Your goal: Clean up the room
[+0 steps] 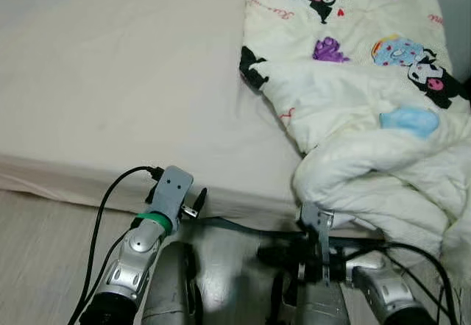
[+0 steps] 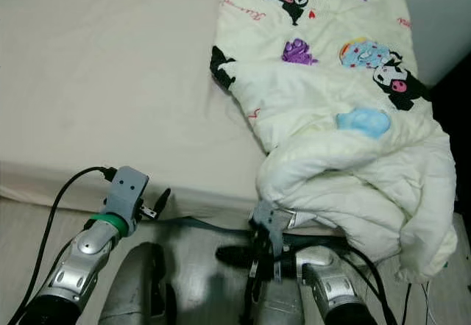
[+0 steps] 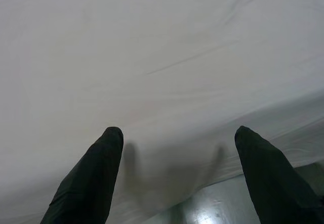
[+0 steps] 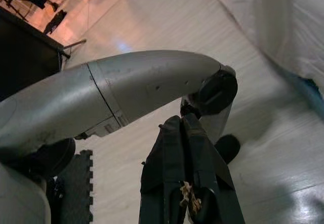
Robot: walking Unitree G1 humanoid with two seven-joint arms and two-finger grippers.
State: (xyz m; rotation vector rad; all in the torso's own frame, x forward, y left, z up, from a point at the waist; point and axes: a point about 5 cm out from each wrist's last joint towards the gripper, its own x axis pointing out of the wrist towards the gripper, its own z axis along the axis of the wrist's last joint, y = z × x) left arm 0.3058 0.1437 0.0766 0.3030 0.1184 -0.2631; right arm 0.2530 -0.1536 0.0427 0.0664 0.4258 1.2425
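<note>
The robot stands at the near edge of the bed (image 1: 110,82). The sheet on the robot's left half is bare. The quilt (image 1: 368,119), white with cartoon prints, lies bunched on the right half, and its near fold (image 1: 353,185) hangs over the mattress edge.

Left gripper (image 3: 177,143): the 2 fingers (image 3: 96,178) stand well apart, open, nothing between them. They point at the bare sheet just above the mattress edge. No contact is visible.

Right gripper (image 4: 185,148): the 2 fingers are pressed together, closed, with nothing held. In the wrist view they point across the robot's own body, toward a silver limb (image 4: 126,92) and the floor (image 4: 167,26), not toward the bed. In the left eye view the right wrist (image 1: 316,226) sits just below the hanging fold.

Governing relation: the quilt lies forward and to the right of both grippers. Its long axis runs from the near edge toward the far right of the bed. The right arm is nearer; the fold hangs just above its wrist.

Judgement: the likely next step is to take the fold. The right gripper would first need to turn toward the bed and open.
</note>
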